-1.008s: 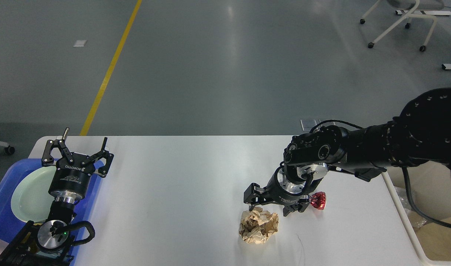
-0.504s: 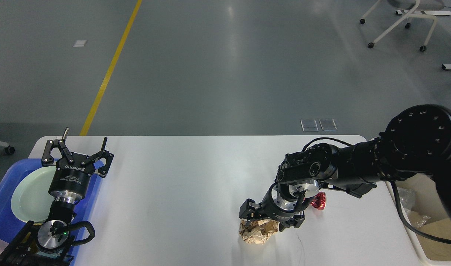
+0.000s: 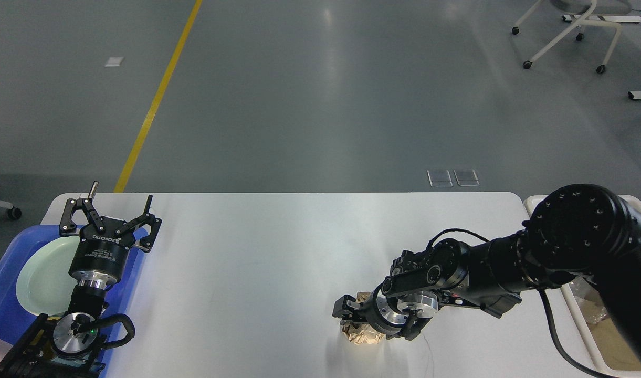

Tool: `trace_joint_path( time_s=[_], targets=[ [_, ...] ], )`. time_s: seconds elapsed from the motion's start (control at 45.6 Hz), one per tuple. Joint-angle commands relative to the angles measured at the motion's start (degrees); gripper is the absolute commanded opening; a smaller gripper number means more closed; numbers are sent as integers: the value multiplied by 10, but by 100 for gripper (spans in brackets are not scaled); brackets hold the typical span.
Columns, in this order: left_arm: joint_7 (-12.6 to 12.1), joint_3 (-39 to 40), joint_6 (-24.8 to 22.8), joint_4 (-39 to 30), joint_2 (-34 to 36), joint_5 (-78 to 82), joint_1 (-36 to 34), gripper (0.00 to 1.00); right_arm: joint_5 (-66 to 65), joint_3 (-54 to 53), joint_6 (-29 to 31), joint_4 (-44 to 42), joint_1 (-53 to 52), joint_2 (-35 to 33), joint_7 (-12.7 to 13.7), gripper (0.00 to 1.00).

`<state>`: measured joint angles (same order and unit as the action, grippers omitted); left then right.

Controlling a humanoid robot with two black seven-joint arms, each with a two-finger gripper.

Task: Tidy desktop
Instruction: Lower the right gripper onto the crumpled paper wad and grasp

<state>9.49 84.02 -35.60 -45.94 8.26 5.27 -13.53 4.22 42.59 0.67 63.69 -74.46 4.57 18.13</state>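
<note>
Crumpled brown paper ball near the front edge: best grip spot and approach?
Take the crumpled paper ball across its bulging middle, coming straight down. It is an irregular wad lying loose on the desktop, with no handle or flat face. The right hand is already over it, covering most of it.

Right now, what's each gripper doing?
Left gripper: open, empty, above the blue tray.
Right gripper: down over the crumpled brown paper ball; grip cannot be told.

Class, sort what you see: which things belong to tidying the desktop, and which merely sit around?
Job:
desktop
crumpled brown paper under right pincer
cream bin
blue tray with plate

Around:
left pincer, idle
chair
yellow floor line
</note>
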Motion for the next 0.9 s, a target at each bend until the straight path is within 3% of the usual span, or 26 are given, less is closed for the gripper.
trace_joint_path(
  time_s=[0.0, 0.088, 0.153, 0.394, 0.635, 0.876],
  targets=[
    [0, 0, 0, 0, 0, 0, 0, 96, 0, 0, -13, -5, 8, 6, -1, 100],
    [0, 0, 0, 0, 0, 0, 0, 96, 1, 0, -15, -11, 12, 10, -1, 98],
    [0, 0, 0, 0, 0, 0, 0, 96, 2, 0, -16, -11, 17, 11, 0, 85],
    [0, 0, 0, 0, 0, 0, 0, 96, 7, 0, -14, -6, 18, 11, -1, 0],
    [0, 0, 0, 0, 0, 0, 0, 96, 12, 0, -16, -4, 11, 4, -2, 0],
    [0, 0, 0, 0, 0, 0, 0, 96, 98, 1, -5, -1, -3, -1, -5, 0]
  ],
)
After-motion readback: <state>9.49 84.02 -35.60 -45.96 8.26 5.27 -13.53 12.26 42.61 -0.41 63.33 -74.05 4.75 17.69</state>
